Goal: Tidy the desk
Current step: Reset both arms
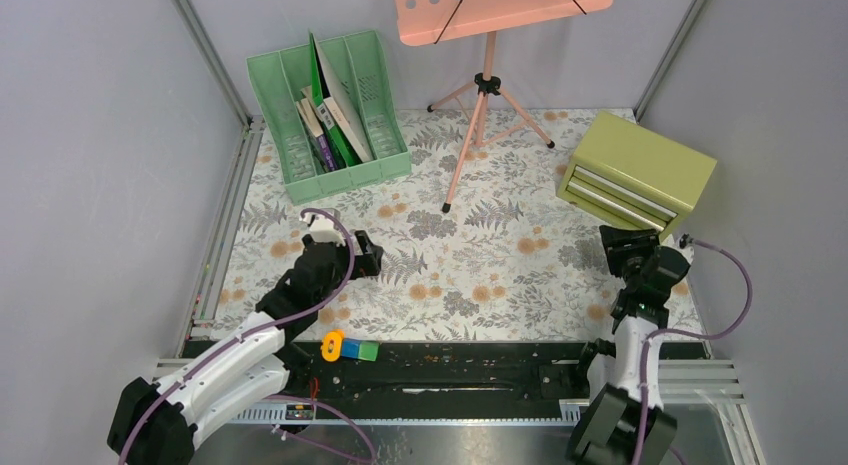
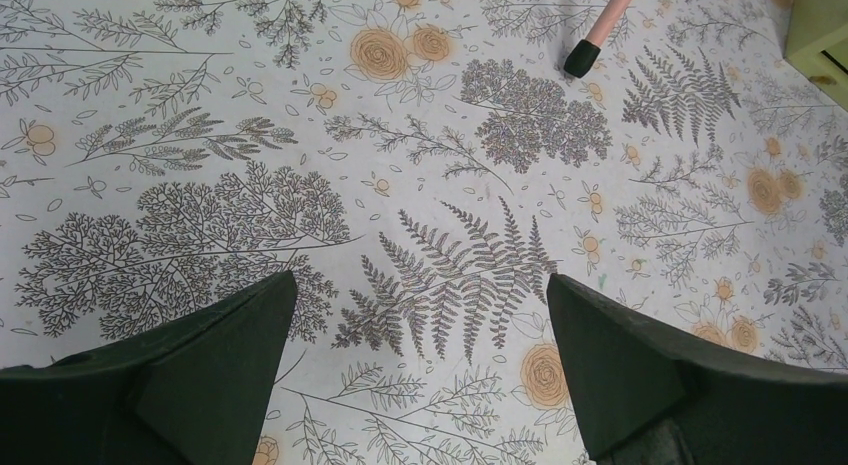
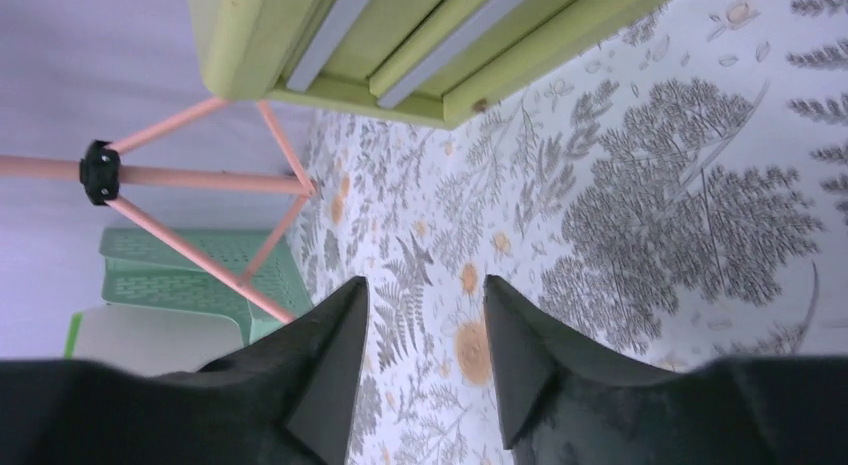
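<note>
The desk is a flat top in pale cloth with grey ferns and orange flowers. My left gripper hangs over its left part, open and empty; in the left wrist view only bare cloth lies between the fingers. My right gripper is at the right, just in front of the olive-green drawer box, open and empty. In the right wrist view the box sits just ahead, its drawers closed.
A green file rack with books stands at the back left. A pink music stand stands at the back middle, one foot near my left gripper. Small orange, blue and green pieces lie on the black front rail.
</note>
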`<state>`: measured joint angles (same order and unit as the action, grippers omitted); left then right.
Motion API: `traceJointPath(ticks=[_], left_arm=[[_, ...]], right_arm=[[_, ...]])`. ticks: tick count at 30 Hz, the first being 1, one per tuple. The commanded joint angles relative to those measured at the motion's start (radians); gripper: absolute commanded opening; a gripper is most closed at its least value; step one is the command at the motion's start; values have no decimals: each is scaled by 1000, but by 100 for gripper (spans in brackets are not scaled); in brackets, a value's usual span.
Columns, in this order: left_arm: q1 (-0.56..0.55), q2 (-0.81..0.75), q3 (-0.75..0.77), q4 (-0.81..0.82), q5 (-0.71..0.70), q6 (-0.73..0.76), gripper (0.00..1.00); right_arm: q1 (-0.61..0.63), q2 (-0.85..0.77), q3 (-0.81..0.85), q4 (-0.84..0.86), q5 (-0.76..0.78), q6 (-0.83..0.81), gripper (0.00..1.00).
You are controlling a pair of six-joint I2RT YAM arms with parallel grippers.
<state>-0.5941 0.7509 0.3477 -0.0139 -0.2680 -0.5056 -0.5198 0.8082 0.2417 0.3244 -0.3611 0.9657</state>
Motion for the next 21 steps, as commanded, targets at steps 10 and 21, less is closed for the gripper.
traceJointPath(ticks=[10, 21], left_arm=[[118, -27, 23, 16, 57, -45, 99], [353, -104, 5, 15, 92, -74, 99]], right_arm=[[9, -95, 71, -454, -9, -358, 100], [154, -17, 201, -557, 192, -481, 99]])
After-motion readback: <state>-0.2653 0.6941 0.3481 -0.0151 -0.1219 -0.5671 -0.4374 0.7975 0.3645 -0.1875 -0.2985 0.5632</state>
